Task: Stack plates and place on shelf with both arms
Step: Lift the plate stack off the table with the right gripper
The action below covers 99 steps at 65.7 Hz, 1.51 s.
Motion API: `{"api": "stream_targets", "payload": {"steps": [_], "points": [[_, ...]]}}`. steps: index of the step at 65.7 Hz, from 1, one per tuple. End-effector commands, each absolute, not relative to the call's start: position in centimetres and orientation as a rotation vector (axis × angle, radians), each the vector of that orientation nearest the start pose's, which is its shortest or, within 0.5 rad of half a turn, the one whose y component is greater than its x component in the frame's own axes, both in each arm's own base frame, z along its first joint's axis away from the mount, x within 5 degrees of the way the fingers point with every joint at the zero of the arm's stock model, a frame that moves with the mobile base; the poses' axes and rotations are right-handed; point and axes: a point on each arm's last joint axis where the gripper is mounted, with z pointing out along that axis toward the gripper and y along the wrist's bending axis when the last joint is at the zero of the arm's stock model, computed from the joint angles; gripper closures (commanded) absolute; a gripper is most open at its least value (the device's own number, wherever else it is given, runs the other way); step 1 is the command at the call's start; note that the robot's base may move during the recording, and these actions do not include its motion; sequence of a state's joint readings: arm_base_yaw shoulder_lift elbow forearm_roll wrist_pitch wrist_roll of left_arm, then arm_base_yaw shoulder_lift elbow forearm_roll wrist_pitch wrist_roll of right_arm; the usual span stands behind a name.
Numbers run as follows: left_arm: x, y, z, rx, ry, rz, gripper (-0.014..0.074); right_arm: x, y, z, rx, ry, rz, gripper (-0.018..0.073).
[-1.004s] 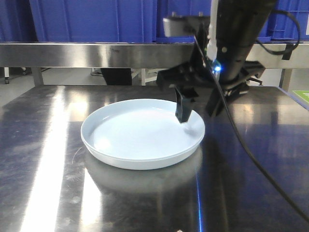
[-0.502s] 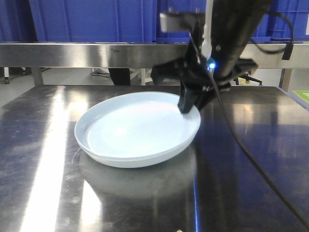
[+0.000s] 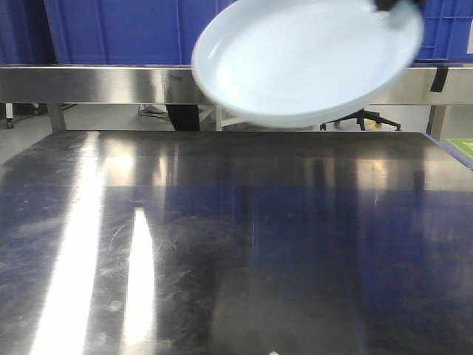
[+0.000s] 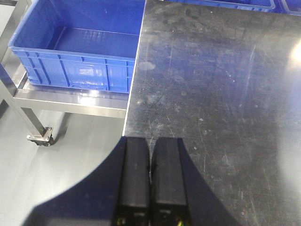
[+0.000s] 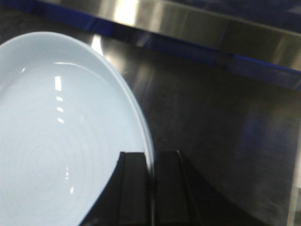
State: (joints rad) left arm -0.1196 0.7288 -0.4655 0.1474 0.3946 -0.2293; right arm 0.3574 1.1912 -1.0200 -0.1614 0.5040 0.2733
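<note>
Right gripper (image 5: pixel 151 162): we log jaws pinched on 1 plate (image 3: pixel 307 59) rim, plate aloft, tilted; left gripper (image 4: pixel 150 146) jaws together, empty.

Left tool (image 4: pixel 150 143) fully closed; right tool (image 5: pixel 151 162) clamps plate (image 5: pixel 61 132) rim, aloft.

The plate (image 3: pixel 307 59) is glossy pale bluish-white with faint concentric rings; the worktop (image 3: pixel 236 244) scratched silver-grey; the crate (image 4: pixel 80 52) blue; the left pincer (image 4: pixel 150 143) and right pincer (image 5: pixel 151 157) black.
</note>
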Motion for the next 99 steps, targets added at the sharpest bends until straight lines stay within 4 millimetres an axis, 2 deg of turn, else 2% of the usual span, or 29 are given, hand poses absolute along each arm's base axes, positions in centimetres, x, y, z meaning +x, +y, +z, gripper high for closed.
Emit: {"api": "stream_targets", "payload": {"steps": [1, 11, 21, 34, 44, 54, 99], "points": [[14.6, -1.3, 28.5, -0.008, 2.029, -0.089, 0.0514, 21.7, 6.1, 37.5, -0.149, 1.965, 0.196, 0.0503], [14.6, -1.3, 28.5, -0.008, 2.029, -0.089, 0.0514, 17.5, 3.0, 36.0, -0.053, 1.912, 0.143, 0.0503], [14.6, -1.3, 28.5, -0.008, 2.029, -0.089, 0.0514, 13.8, 0.9, 34.0, 0.040, 1.873, 0.082, 0.0503], [14.6, -1.3, 28.5, -0.008, 2.029, -0.089, 0.0514, 9.9, -0.6, 31.6, 0.141, 1.805, 0.013, 0.0503], [14.6, -1.3, 28.5, -0.008, 2.029, -0.089, 0.0514, 7.9, -1.0, 31.7, 0.195, 1.712, -0.005, 0.0503], [14.6, -1.3, 28.5, -0.008, 2.029, -0.089, 0.0514, 7.4, -1.0, 32.2, 0.193, 1.647, -0.005, 0.0503], [14.6, -1.3, 28.5, -0.008, 2.029, -0.089, 0.0514, 7.3, -1.0, 32.2, 0.196, 1.652, -0.002, 0.0503]]}}
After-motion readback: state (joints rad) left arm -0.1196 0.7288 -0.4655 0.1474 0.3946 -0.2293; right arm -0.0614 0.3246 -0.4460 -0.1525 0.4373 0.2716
